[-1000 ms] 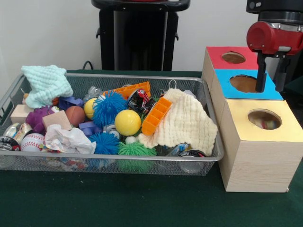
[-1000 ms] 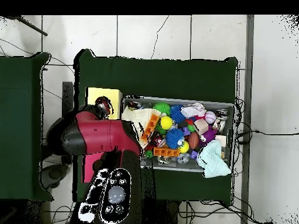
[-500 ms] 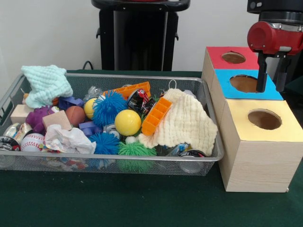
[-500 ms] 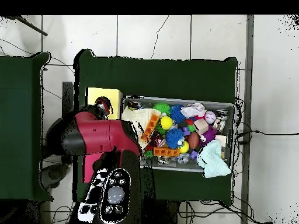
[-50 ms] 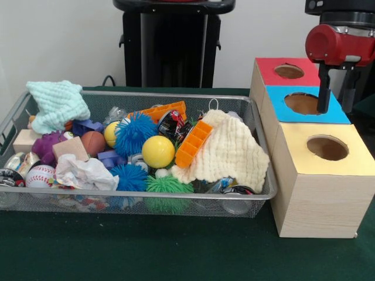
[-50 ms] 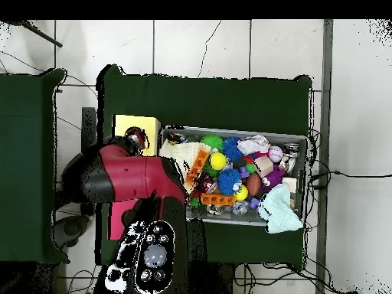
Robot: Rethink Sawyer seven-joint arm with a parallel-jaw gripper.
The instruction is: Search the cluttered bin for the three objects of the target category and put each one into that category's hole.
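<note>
My gripper (image 5: 336, 110) hangs open above the yellow-topped box, just in front of the blue-topped box, with nothing between its fingers. The yellow box's hole (image 5: 327, 147) looks dark. A red-topped box (image 5: 266, 68) stands behind them. The wire bin (image 5: 146, 195) holds a yellow ball (image 5: 158, 151), blue spiky balls (image 5: 133, 133), a green spiky ball (image 5: 167, 186), a baseball (image 5: 40, 175), orange blocks (image 5: 193, 143), a cream cloth (image 5: 228, 152) and a mint cloth (image 5: 57, 104). In the overhead view the gripper shows over the yellow box's hole.
A white crumpled paper (image 5: 85, 172), wooden blocks (image 5: 70, 147), a purple toy (image 5: 45, 145) and cans (image 5: 237, 190) also crowd the bin (image 6: 306, 164). The three boxes stand tight against the bin's right end. Green cloth covers the table (image 5: 176, 246).
A coloured thing seen inside the yellow box's hole one second ago no longer shows. The gripper has not moved and stays open.
</note>
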